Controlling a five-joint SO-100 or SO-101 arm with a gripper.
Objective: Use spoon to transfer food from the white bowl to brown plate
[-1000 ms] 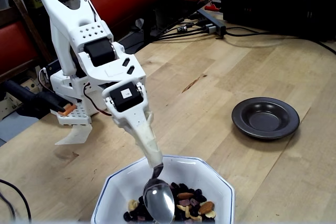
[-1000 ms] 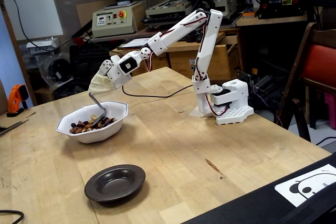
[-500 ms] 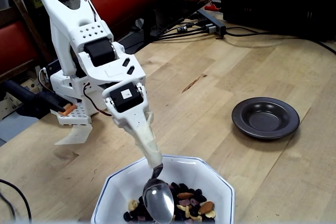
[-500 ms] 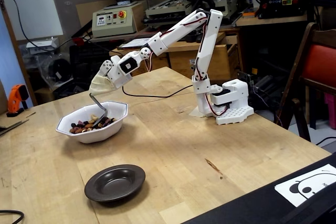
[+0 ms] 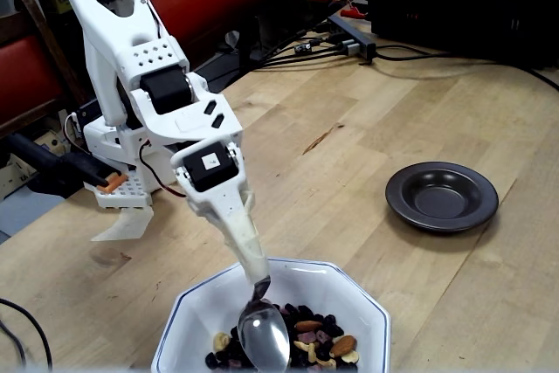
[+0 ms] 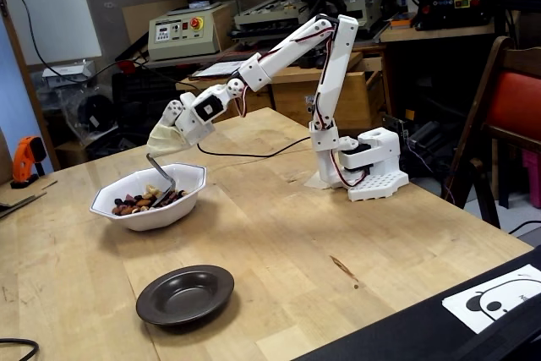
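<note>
White robot gripper [image 6: 166, 136] clasps a shiny silver spoon [image 5: 263, 335], dipped among mixed nuts and raisins [image 5: 316, 343] in the white octagonal bowl [image 6: 191, 193] near the bench's edge; dark brown round plate [image 5: 442, 196] sits empty, well apart; tilting risks spilling

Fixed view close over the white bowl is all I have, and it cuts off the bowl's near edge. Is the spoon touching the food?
Observer: Yes. In a fixed view the spoon slopes down and its tip sits in the food, near the middle of the pile.
Operator: Is anything lying between the bowl and the brown plate?
Observer: No. Here the white bowl shows whole, and the brown plate lies apart from it, with only bare table between them.
Operator: Is any food spilled around the bowl?
Observer: None that I can see on the table around it.
</note>
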